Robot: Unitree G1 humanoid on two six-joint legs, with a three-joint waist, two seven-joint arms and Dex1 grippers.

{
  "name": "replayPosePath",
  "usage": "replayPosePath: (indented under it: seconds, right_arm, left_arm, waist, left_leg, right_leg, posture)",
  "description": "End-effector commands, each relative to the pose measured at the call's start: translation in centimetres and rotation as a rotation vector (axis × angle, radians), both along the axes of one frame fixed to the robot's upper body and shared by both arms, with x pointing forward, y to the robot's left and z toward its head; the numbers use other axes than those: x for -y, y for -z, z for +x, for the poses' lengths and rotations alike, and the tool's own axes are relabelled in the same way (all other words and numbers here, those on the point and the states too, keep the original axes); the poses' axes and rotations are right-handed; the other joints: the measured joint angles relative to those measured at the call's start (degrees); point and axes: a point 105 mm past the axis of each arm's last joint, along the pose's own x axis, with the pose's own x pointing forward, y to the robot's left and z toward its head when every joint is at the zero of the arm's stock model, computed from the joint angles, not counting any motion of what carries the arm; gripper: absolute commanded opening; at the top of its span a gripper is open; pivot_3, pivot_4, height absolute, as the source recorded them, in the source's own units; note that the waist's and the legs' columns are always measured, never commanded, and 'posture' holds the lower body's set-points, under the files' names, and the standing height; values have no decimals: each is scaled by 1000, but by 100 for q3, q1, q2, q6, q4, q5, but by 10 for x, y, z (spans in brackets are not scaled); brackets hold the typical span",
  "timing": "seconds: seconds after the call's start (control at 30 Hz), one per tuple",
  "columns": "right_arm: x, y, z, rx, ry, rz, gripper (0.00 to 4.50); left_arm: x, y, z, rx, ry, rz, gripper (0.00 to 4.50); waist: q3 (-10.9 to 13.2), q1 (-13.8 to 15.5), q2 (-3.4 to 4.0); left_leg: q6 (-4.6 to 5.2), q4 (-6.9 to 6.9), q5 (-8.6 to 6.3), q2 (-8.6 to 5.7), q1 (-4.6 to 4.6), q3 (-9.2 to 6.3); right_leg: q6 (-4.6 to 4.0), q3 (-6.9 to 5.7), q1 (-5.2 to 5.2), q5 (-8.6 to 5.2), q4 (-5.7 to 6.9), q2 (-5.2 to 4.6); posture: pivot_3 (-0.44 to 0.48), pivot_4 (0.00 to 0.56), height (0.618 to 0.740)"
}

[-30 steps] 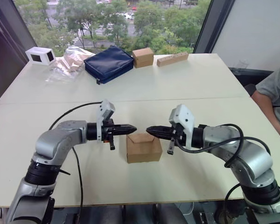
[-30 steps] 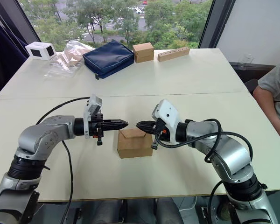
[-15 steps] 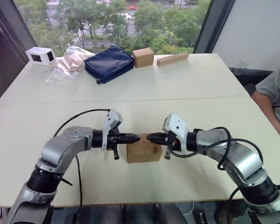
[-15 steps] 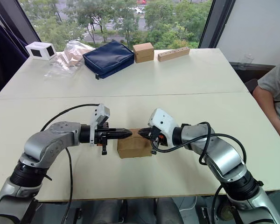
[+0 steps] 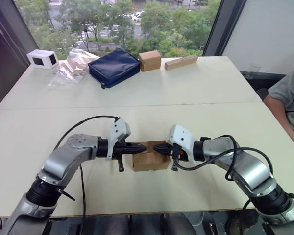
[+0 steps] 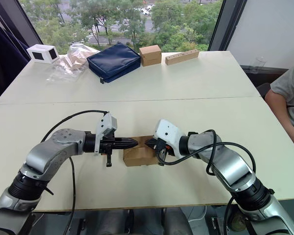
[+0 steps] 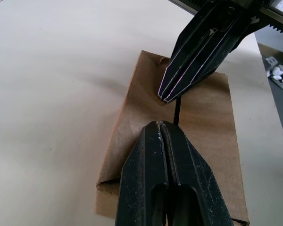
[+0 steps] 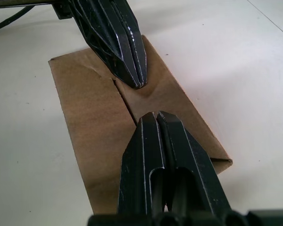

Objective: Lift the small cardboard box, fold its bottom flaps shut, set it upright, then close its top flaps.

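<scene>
Both grippers, left (image 5: pixel 143 146) and right (image 5: pixel 156 146) (fingers pinched together, holding nothing), have dropped onto the box (image 5: pixel 150 159), pressing its top flaps (image 8: pixel 132 101) shut.

The small cardboard box (image 5: pixel 150 157) is plain matt brown card, a bit fibrous and unprinted. My fingers (image 7: pixel 167 179) are hard black plastic with a slight sheen, ribbed along the sides. The surface (image 5: pixel 196 93) is smooth, matt cream laminate. The bag (image 5: pixel 113 66) looks like dark blue cloth.
</scene>
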Motion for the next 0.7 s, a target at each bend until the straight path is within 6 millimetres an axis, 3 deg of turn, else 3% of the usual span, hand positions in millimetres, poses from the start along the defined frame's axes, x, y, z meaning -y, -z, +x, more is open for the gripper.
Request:
replayPosePath:
  seconds: [0.03,0.23,0.3,0.4,0.5,0.7]
  right_arm:
    - [2,-2,2,5,13,12,0]
    - [14,-52,3,-10,60,368,0]
    - [27,-63,3,-18,100,440,0]
    - [39,-67,-1,-40,128,469,0]
    - [58,-67,-8,-79,187,503,0]
    - [89,-34,-31,-225,282,400,0]
  left_arm:
    - [-4,-3,3,-18,-29,-36,30]
    - [-27,-54,14,93,-225,-288,30]
    - [-44,-59,12,126,-319,-282,30]
    - [-56,-55,9,88,-377,-263,30]
    - [-83,-36,4,-108,-425,-255,30]
    - [-107,-15,-21,-172,-467,-151,30]
  waist:
    - [0,0,0]
    - [1,2,-1]
    - [1,-11,-1]
    - [1,-1,-1]
    - [1,15,-1]
    - [2,0,0]
  left_leg:
    - [0,0,0,0,0,0]
    - [0,0,0,2,-3,-2]
    - [0,0,0,3,-3,-2]
    - [0,-4,-1,4,-3,-4]
    - [0,-3,-1,3,-2,-7]
    - [1,-9,-1,2,-2,-3]
  right_leg:
    - [0,0,0,0,0,0]
    - [0,0,-2,0,0,0]
    - [1,2,-2,0,1,-2]
    - [1,3,-2,1,0,-5]
    - [1,1,1,0,1,-4]
    - [0,2,1,0,-6,-4]
  posture:
    - [0,150,740]
    - [0,150,740]
    - [0,150,740]
    - [0,150,740]
    - [0,150,740]
    - [0,150,740]
